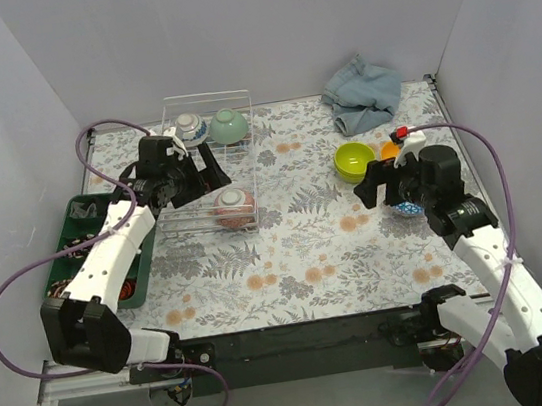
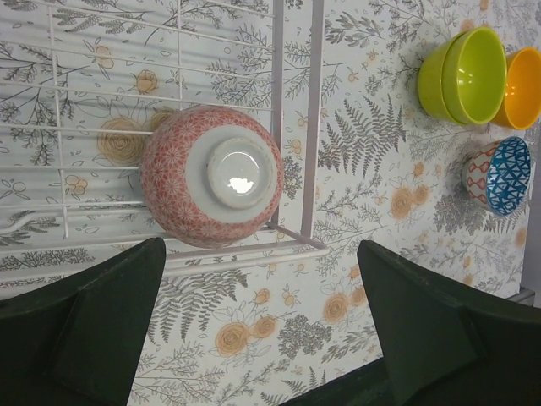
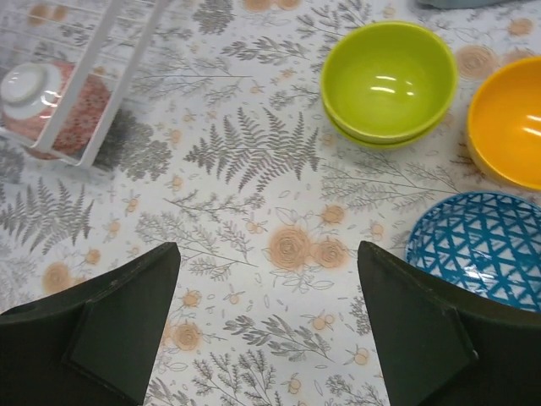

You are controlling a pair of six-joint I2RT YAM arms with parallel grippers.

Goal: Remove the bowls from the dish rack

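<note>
Pinkish bowl (image 2: 211, 175) lies overturned just ahead of left pincer (image 2: 260, 247).

You're getting bright, even light from above, casting only soft shadows. Glare is glinting on the pinkish bowl (image 2: 239, 174) and the lime green bowl (image 3: 387, 78), and the near fingers (image 3: 114, 334) are showing slightly soft.

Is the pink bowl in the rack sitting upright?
No, the pink bowl lies overturned in the dish rack, its white foot ring facing up toward the left wrist camera.
</note>
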